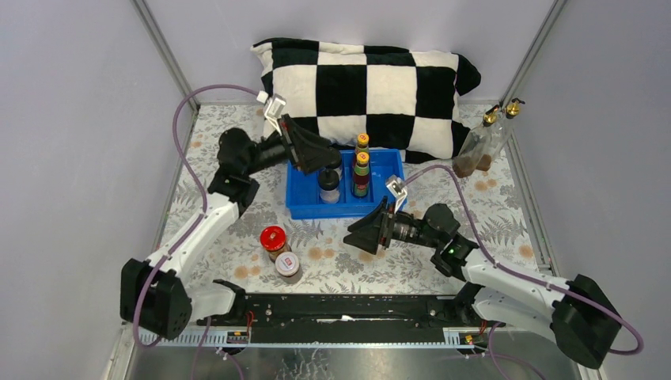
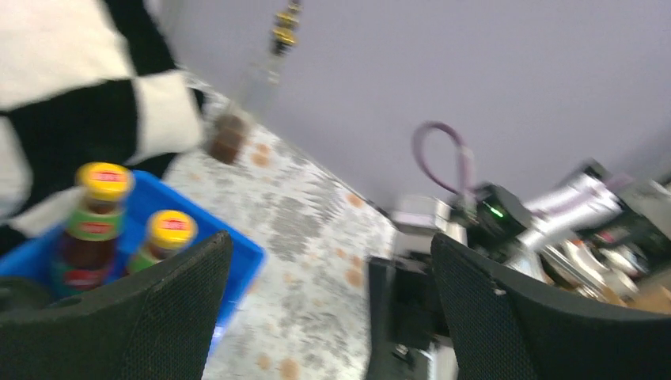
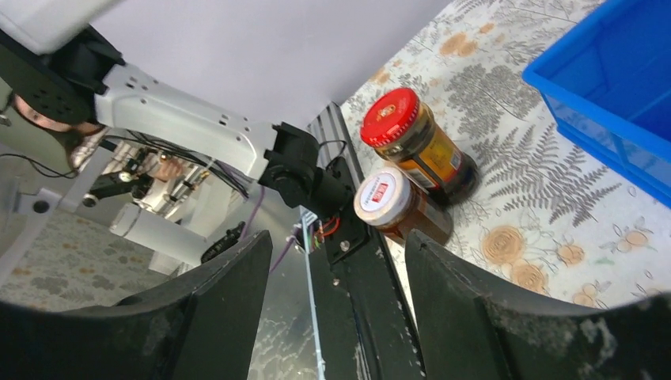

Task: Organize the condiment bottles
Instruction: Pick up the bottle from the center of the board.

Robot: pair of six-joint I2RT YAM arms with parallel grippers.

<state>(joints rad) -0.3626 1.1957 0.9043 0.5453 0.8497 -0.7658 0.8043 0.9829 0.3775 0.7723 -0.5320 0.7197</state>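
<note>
Two left out: red-lidded jar (image 1: pixel 273 239), white-lidded jar (image 1: pixel 287 265), close together before the blue tray (image 1: pixel 332 212).
Right gripper (image 1: pixel 354 237): half-spread, empty; yet to centre on one lid, sparing its neighbour.
Left gripper (image 1: pixel 324 157): spread wide, empty, over tray.

The worktop (image 1: pixel 490 214) wears a pale cover printed with grey ferns and orange flowers, and grey walls close it in on three sides. A black-and-white checked pillow (image 1: pixel 368 87) lies along its far edge, top centre of the overhead view. Just in front of the pillow, in the middle of the frame, sits a blue plastic tray (image 1: pixel 305 207). Lower left of the tray, near it but apart, a red-lidded jar (image 1: pixel 274 240) and a white-lidded jar (image 1: pixel 287 266) stand upright, close together. At the upper right, two gold-spouted glass bottles (image 1: pixel 481 150) stand side by side, upright, spouts up.
</note>
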